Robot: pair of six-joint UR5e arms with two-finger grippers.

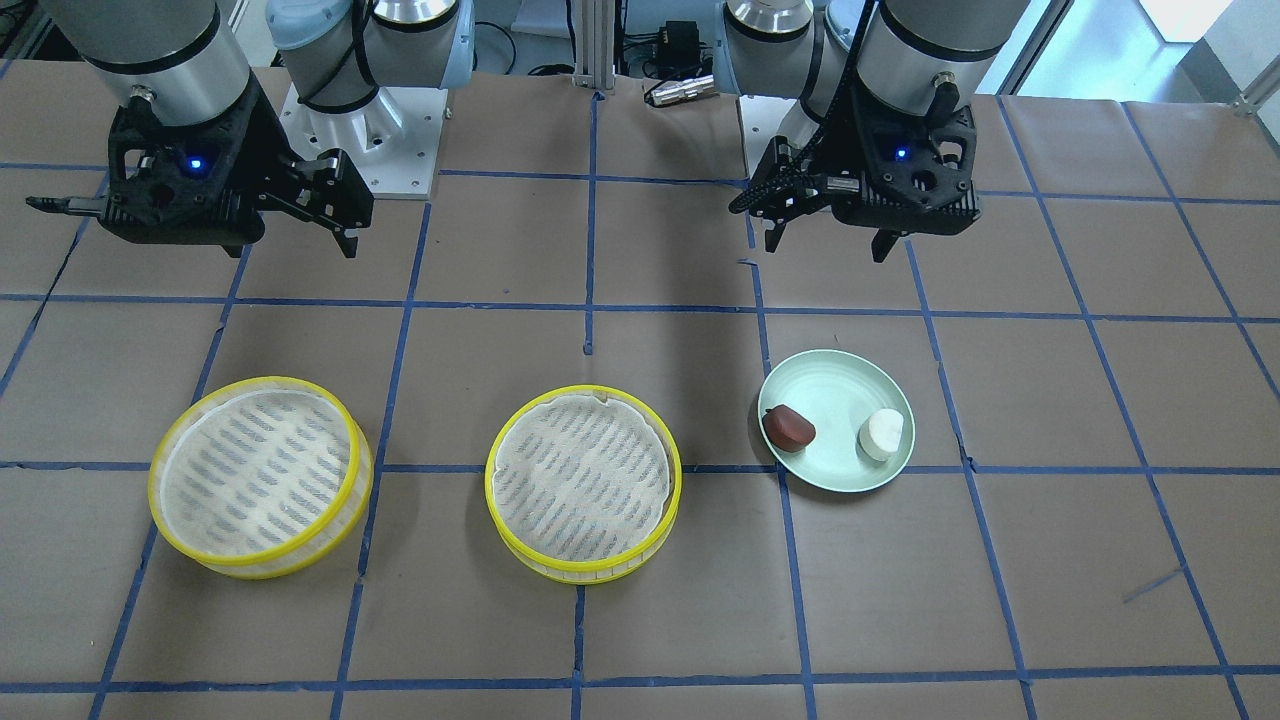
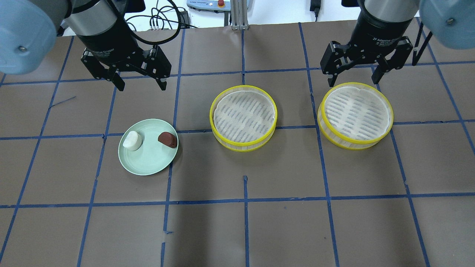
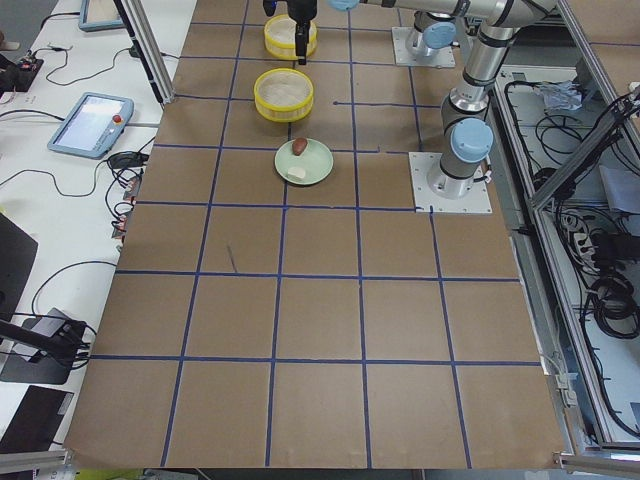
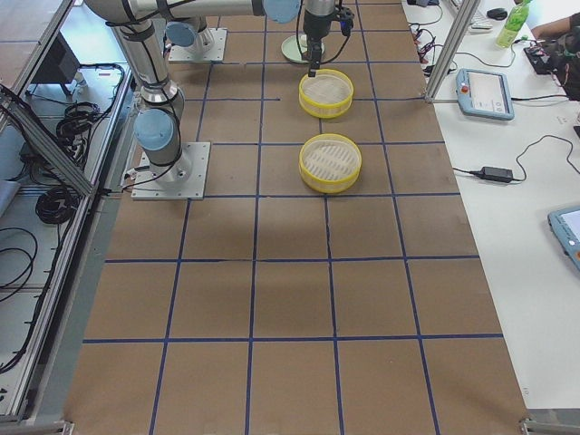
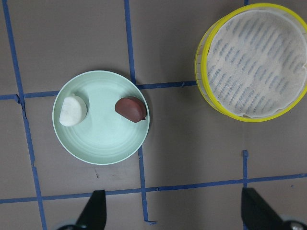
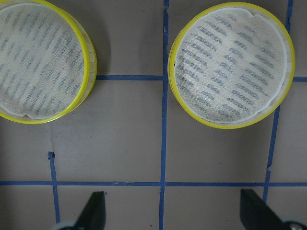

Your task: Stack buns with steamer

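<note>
I see the white bun [image 2: 132,141] and reddish-brown bun [image 2: 167,139] apart on the green plate [image 2: 148,160] at the table's [image 2: 259,222] left, the middle steamer [image 2: 243,145] and right steamer [image 2: 355,144] beside it, and the left gripper [image 2: 141,86] and right gripper [image 2: 353,81] hovering, jaws wide and empty.

Bright, even, diffuse top light in all views. Shadows are soft: broad faint bands on the table [image 2: 207,230] at bottom centre of the overhead view, thin dark edges beside the plate [image 2: 148,159] and steamers [image 2: 243,146]. Blown-out white past the table's far edge in overhead, and at top right in the front view. Mild sheen on the plate. Wrist views are sharp, the left on the buns [image 5: 130,108], the right on the steamers; the fingertips [image 5: 96,211] at the bottom edge are dark and soft. Arm shells [image 2: 22,33] in the overhead corners are out of focus. Side views are wide-angle: lines converge, far things tiny.
</note>
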